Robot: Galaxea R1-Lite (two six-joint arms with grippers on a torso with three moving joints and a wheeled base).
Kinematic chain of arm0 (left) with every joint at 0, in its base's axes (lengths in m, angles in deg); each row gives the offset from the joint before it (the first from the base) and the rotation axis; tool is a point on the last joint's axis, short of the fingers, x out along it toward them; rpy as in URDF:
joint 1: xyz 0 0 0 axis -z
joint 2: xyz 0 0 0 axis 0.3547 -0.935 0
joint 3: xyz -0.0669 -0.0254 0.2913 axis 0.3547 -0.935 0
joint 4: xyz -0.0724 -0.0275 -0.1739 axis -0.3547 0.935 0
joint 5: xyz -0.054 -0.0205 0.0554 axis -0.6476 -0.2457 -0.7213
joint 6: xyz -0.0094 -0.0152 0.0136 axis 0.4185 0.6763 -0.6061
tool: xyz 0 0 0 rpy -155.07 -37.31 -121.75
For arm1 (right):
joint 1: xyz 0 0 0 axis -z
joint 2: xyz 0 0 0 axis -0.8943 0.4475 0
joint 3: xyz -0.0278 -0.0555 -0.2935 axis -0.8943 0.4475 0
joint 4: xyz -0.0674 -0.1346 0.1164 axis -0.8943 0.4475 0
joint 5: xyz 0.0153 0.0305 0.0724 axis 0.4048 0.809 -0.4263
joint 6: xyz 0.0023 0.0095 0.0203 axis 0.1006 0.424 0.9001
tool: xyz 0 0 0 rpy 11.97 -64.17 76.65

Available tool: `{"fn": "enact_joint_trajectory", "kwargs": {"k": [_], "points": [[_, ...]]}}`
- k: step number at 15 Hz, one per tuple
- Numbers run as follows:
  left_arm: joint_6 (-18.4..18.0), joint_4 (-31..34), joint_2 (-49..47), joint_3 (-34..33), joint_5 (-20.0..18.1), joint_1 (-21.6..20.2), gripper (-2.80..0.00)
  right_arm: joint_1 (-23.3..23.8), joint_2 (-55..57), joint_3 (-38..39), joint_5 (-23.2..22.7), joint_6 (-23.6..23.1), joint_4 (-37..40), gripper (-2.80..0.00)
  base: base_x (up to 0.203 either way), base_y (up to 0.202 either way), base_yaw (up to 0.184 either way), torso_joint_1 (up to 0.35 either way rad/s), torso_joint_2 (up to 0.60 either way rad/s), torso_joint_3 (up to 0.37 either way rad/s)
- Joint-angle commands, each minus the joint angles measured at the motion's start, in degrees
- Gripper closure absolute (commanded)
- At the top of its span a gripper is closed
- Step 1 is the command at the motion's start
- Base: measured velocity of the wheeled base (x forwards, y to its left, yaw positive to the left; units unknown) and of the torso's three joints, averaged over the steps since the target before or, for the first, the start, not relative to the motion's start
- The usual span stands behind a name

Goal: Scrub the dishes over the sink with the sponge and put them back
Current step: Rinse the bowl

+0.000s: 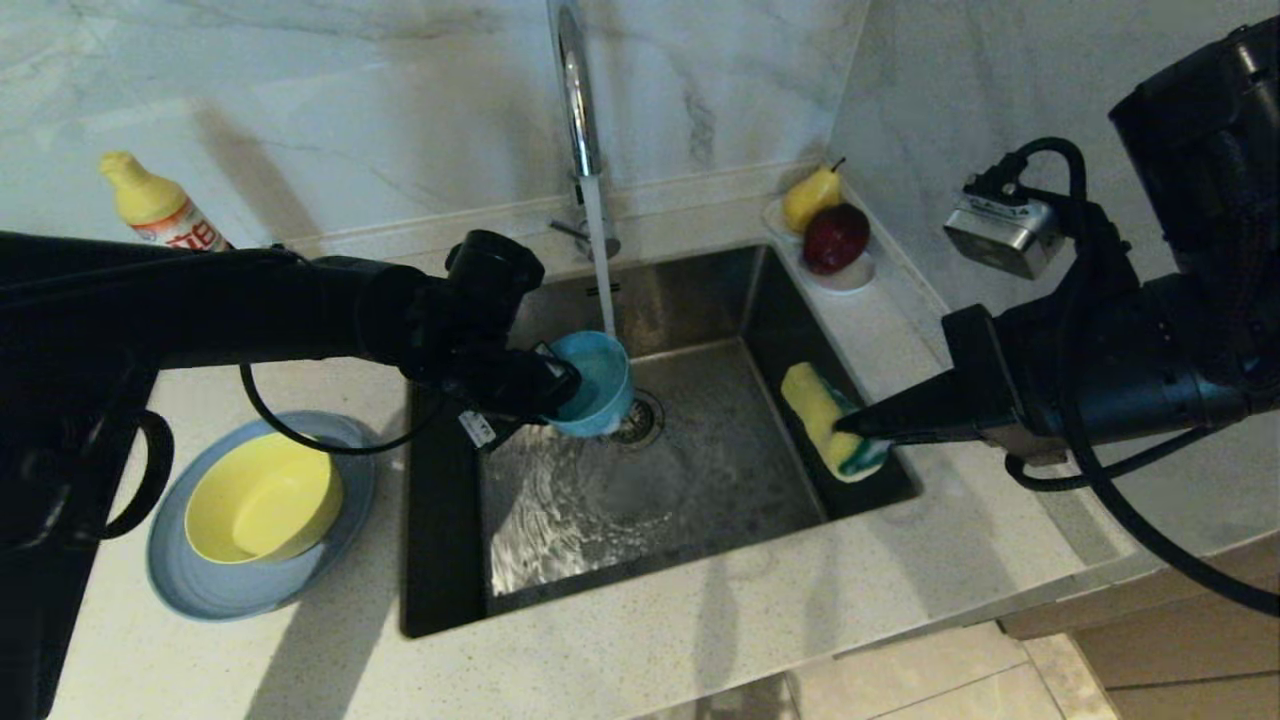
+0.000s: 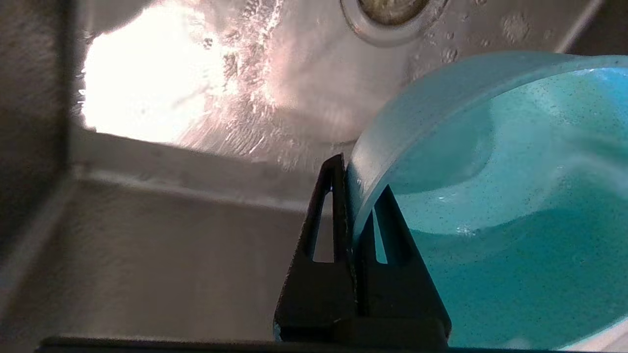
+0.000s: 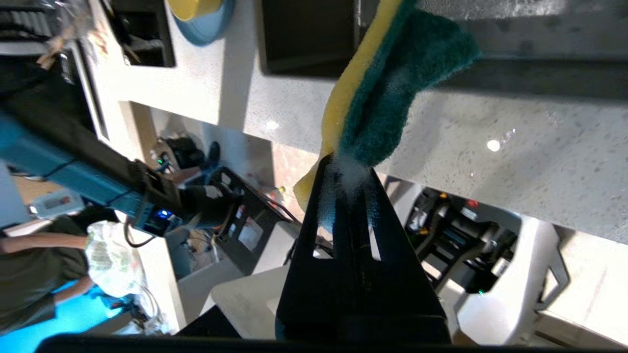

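My left gripper is shut on the rim of the teal-blue bowl. It holds the bowl tilted over the sink, under the running stream of the faucet, close to the drain. My right gripper is shut on the sponge, yellow foam with a dark green face, at the sink's right edge. The yellow bowl sits in the grey-blue plate on the counter left of the sink.
A yellow-capped detergent bottle stands at the back left. A small white dish with a pear and a dark red fruit sits at the back right corner. Water covers the sink floor.
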Motion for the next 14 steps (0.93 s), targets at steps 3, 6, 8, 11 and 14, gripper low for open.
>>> {"fn": "enact_joint_trajectory", "kwargs": {"k": [3, 6, 8, 11, 14], "points": [[2.86, 0.84, -4.79, 6.38, -3.81, -1.36, 0.00, 1.80, -0.48, 3.83, -0.94, 0.14, -5.13, 0.00, 0.000, 0.000, 0.000, 0.000, 0.00, 0.000], [3.68, 0.58, -5.95, 6.80, -4.49, -2.97, 0.00, 2.08, -0.89, 6.78, -1.40, 0.04, -7.86, 0.00, 0.000, 0.000, 0.000, 0.000, 0.00, 0.000], [4.13, 0.43, -6.52, 6.77, -4.61, -4.56, 0.00, 2.16, -1.29, 9.74, -2.23, -0.18, -11.32, 0.00, 0.000, 0.000, 0.000, 0.000, 0.00, 0.000], [5.59, -1.26, -5.44, 6.86, -4.73, -5.45, 0.00, 2.17, -2.62, 13.01, -3.13, -0.04, -15.63, 0.00, 0.000, 0.000, 0.000, 0.000, 0.00, 0.000], [6.43, -2.69, -4.35, 6.86, -7.61, -5.42, 0.00, 2.25, -3.82, 14.88, -3.43, -0.20, -16.35, 0.00, 0.000, 0.000, 0.000, 0.000, 0.00, 0.000]]}}
